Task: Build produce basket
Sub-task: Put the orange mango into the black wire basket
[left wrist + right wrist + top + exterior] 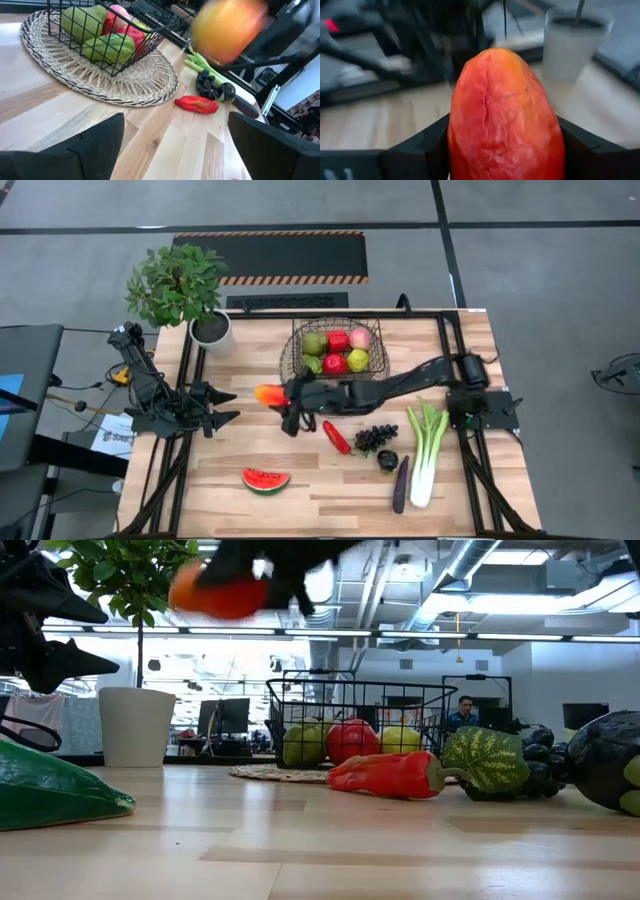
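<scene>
Dark and spread wide, my left gripper (232,406) waits empty at the table's left edge. My right gripper (283,402) clamps the orange-red mango (269,394) in the air, just left of the basket (336,348), which holds pears and apples.

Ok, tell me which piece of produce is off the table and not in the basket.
The orange-red mango: the right gripper holds it in the air, left of the basket. Every other piece lies on the table or in the basket.
</scene>
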Robot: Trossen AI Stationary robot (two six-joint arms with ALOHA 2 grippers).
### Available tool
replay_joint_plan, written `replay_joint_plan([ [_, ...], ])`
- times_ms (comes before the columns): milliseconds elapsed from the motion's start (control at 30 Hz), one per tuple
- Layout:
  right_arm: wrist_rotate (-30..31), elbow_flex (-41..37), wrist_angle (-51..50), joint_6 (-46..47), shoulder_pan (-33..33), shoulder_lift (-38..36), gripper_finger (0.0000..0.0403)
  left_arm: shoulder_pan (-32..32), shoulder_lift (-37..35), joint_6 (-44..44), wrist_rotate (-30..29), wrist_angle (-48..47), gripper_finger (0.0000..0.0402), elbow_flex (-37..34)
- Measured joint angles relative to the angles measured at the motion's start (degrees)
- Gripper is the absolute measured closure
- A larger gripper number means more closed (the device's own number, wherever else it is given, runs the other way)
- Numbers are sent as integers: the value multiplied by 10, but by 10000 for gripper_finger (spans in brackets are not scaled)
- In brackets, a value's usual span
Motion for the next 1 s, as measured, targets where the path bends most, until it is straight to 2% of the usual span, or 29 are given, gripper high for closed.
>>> replay_joint_plan([
  [167,0,0,35,-29,18,-76,132,0,0,0,-1,0,60,0],
  [300,-8,0,116,-81,51,-127,132,0,0,0,-2,0,60,0],
  [467,-45,0,232,-155,104,-172,132,0,0,0,-4,0,60,0],
  [633,-126,0,378,-248,166,-186,132,0,0,-11,-24,0,60,0],
  [733,-148,0,454,-325,205,-186,132,0,0,-13,-33,0,60,0],
  [900,-159,0,512,-450,263,-185,132,0,0,-16,-35,0,60,0],
  [1000,-198,0,532,-497,289,-185,132,0,0,-17,-35,0,60,0],
])
